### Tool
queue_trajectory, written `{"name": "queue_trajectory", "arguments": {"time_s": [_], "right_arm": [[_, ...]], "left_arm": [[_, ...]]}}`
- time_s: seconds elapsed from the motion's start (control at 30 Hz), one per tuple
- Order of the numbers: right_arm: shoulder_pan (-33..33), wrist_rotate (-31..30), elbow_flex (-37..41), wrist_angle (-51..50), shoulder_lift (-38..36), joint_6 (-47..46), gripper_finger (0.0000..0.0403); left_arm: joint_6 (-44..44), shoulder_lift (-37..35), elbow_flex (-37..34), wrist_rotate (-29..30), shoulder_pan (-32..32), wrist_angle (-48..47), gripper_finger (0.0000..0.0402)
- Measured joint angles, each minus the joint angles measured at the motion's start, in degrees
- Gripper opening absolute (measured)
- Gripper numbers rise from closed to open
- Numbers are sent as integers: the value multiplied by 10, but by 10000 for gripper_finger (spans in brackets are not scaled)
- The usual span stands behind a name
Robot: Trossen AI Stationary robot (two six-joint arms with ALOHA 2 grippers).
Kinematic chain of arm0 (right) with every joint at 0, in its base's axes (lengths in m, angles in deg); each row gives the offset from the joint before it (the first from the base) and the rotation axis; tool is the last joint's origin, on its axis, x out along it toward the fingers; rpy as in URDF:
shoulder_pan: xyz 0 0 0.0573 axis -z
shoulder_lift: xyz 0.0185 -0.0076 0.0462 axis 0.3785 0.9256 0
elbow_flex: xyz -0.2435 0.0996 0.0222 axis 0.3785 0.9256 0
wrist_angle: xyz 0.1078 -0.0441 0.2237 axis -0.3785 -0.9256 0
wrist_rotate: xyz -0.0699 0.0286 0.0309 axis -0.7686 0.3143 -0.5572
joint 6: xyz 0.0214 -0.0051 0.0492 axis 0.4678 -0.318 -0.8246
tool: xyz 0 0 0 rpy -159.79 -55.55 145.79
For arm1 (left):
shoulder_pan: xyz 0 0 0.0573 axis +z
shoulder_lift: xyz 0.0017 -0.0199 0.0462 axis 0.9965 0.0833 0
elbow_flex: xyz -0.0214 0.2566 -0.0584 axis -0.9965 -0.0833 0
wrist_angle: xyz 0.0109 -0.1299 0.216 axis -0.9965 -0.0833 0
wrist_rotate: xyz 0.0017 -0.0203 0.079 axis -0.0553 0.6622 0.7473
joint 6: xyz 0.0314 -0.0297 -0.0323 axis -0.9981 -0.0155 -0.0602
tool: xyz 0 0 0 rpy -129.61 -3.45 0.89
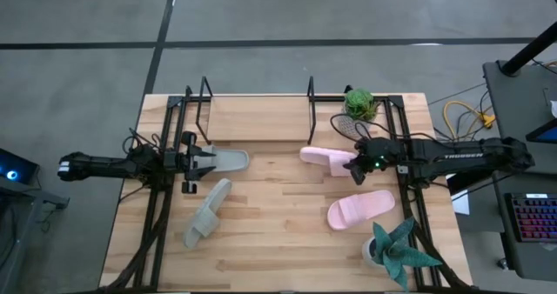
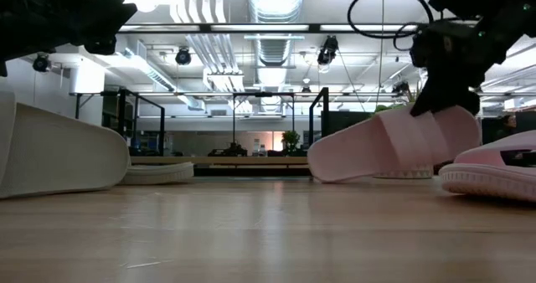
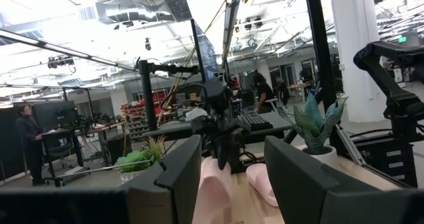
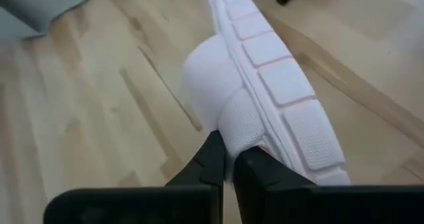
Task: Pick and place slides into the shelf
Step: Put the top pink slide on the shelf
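Right gripper (image 1: 355,165) reaching in level from the right edge, fingers (image 4: 213,159) nearly closed, pinching the strap of a pink slide (image 1: 325,158) tilted toe-up, heel toward the left. Left gripper (image 1: 202,162) stretched in from the left, fingers (image 3: 173,177) part open in the wrist view, beside a grey-green slide (image 1: 229,162); whether touching it, cannot tell.

Four slides counted: second grey-green one (image 1: 207,212) flat on the tabletop (image 1: 278,259) nearest the front, second pink one (image 1: 360,209) flat at right. Two potted plants: near right (image 1: 398,251) and far right (image 1: 360,103).

Shelf along the far edge, board bare.
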Motion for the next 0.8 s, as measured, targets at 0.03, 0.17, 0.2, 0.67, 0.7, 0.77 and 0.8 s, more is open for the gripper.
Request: {"name": "queue_trajectory", "arguments": {"time_s": [0.03, 0.17, 0.2, 0.67, 0.7, 0.77, 0.8], "right_arm": [[-4, 0, -5, 0, 0, 0, 9], [-30, -2, -29, 10, 0, 1, 9], [-38, -5, -36, 14, 0, 2, 9], [-198, -177, -83, 120, 6, 125, 9], [-206, -189, -82, 131, 10, 139, 9], [-217, -206, -81, 149, 21, 164, 9], [-220, -211, -80, 162, 30, 176, 9]], "left_arm": [[0, 0, 0, 0, 0, 0, 151], [0, 0, 0, 0, 0, 0, 151], [0, 0, 0, 0, 0, 0, 151], [0, 1, 0, 0, 0, 15, 151], [0, 1, 0, 0, 0, 15, 151], [9, 1, 0, 0, 0, 14, 151], [17, 2, -1, 0, 0, 14, 151]]}}
